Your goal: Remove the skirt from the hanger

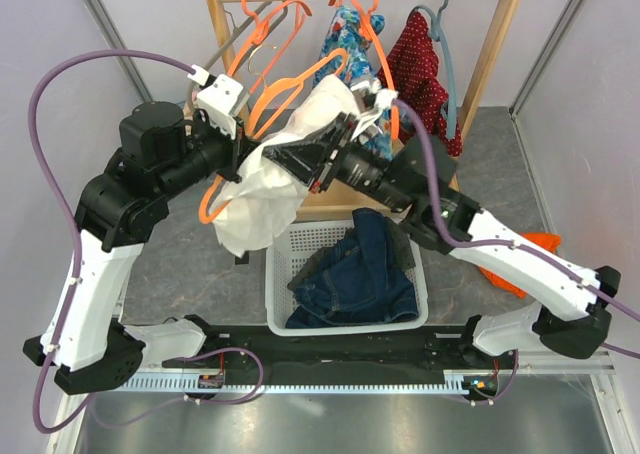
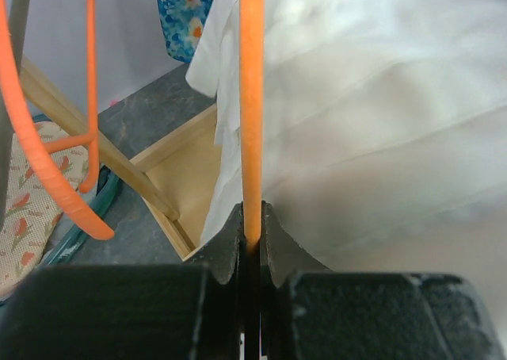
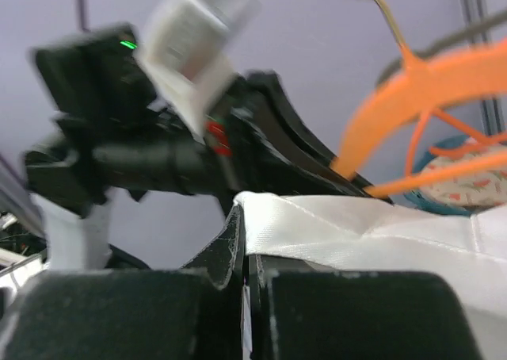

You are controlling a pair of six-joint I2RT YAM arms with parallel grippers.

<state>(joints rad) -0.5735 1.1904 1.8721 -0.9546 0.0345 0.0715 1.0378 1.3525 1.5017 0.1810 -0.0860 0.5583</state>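
left gripper (image 2: 252,217) clenched on the orange hanger (image 2: 252,98), right gripper (image 3: 244,225) pinching the white skirt (image 3: 356,229) just beside; cloth hangs between them, so pull toward the counter (image 1: 495,154)'s right edge.

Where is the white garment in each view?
Top external: centre, white garment between the arms.
Left wrist: garment fills the right side.
Right wrist: lower right, pinched in the right gripper.
Shared landmark: the orange hanger, clamped by the left gripper.
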